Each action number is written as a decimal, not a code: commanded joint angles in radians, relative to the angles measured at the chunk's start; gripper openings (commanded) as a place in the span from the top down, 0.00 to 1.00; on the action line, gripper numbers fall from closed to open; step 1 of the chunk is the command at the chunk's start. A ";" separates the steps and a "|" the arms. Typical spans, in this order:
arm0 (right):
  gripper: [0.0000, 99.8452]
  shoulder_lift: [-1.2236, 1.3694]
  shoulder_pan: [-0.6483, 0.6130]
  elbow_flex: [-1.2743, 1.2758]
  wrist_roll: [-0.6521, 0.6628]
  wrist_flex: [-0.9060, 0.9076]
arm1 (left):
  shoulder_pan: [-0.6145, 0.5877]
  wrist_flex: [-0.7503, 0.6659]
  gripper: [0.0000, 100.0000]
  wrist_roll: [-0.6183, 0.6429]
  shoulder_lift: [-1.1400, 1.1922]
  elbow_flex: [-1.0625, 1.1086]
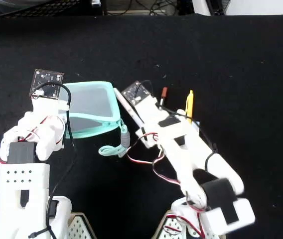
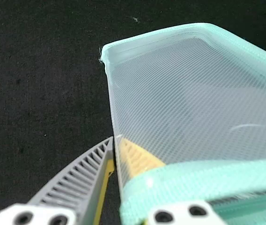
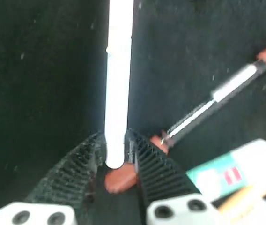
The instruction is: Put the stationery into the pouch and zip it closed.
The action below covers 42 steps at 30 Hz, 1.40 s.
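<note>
Right now my right gripper (image 3: 116,143) pinches the end of a smooth white pen (image 3: 119,70), ribbed jaws nearly closed. My left gripper (image 2: 115,141) clamps the mint-trimmed mesh pouch (image 2: 184,103), which lies just beside that pen on the black cloth (image 1: 241,59).

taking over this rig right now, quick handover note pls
Left claw: shut on the pouch at its edge, one finger seen through the mesh.
Right claw: shut on the white pen, just beside the pouch.
On the table near the right arm: dark pen with red ends, eraser, yellow pen.
Done: nothing shows through the pouch's mesh, so no stationery is in.
Left: get all four items into the pouch, then zip it closed.
</note>
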 commanded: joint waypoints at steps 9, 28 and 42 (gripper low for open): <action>0.99 -0.682 0.149 0.220 0.166 0.470 | 0.025 0.003 0.97 0.014 0.008 0.012; 0.83 -1.250 0.404 0.516 0.540 0.621 | 0.025 -0.003 0.97 0.014 0.008 0.010; 0.83 -0.869 -0.040 0.193 0.094 0.453 | 0.027 -0.003 0.97 0.014 0.008 0.012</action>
